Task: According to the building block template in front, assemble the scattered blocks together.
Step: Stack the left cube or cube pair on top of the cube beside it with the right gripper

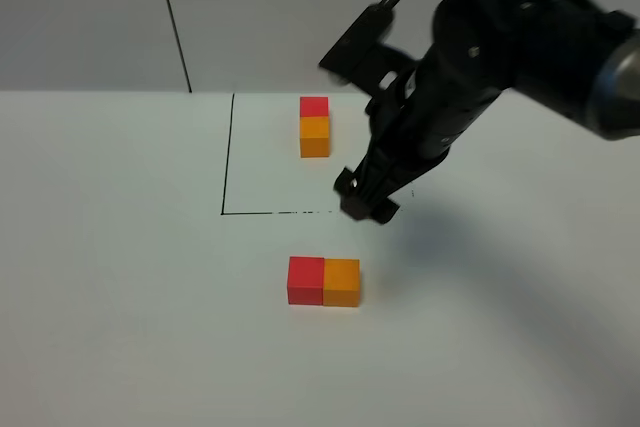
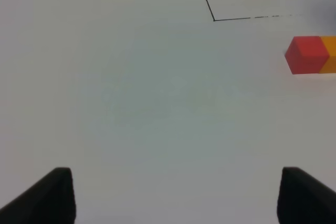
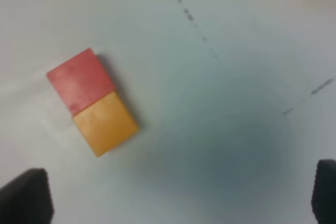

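The red cube (image 1: 305,280) and the orange cube (image 1: 342,282) sit pressed side by side on the white table, red on the left. The right wrist view shows the same pair, red (image 3: 81,81) touching orange (image 3: 105,129). Farther back stands the building block template (image 1: 314,127), a red cube joined to an orange one inside a thin black-line square (image 1: 228,157). My right gripper (image 1: 366,202) hangs above the table between the template and the pair, open and empty. My left gripper (image 2: 176,198) is open over bare table, with the red cube (image 2: 307,54) off to one side.
The black outline's front edge (image 1: 280,213) runs just behind the assembled pair. The right arm (image 1: 480,57) reaches in from the upper right and casts a shadow on the table to the right of the cubes. A pale wall stands behind the table.
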Controlling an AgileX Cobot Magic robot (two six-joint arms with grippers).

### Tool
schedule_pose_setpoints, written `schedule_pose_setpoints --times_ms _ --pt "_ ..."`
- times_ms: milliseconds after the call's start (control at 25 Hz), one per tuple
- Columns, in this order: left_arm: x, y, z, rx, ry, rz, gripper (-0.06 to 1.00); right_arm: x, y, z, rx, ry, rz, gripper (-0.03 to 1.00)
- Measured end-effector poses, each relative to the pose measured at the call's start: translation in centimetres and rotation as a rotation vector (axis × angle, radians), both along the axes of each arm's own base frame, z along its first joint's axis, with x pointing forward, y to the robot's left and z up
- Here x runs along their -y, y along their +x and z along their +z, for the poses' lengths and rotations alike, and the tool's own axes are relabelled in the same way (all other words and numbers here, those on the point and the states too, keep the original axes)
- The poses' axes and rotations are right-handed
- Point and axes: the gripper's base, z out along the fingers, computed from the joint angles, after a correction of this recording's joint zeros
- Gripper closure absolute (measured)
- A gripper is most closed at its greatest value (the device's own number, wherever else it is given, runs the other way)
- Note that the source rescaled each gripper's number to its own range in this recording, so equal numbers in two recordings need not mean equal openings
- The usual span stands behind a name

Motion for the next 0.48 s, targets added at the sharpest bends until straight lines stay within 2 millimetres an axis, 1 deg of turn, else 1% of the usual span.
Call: schedule_pose_setpoints --times_ms 120,240,360,480 --pt "0.0 0.0 0.0 0.000 0.000 0.000 0.24 3.3 -1.2 3.1 0.094 0.095 -0.115 -0.03" --pt "0.0 0.0 0.0 0.000 -0.001 0.001 0.24 6.2 -3.2 5.4 0.186 0.195 -0.219 -0.03" --pt "0.0 0.0 0.0 0.000 -0.001 0.001 0.24 8.5 -5.6 7.0 0.255 0.260 -0.287 -0.03" --pt "0.0 0.0 0.0 0.000 -0.001 0.001 0.24 10.0 -8.0 8.1 0.309 0.270 -0.305 -0.03"
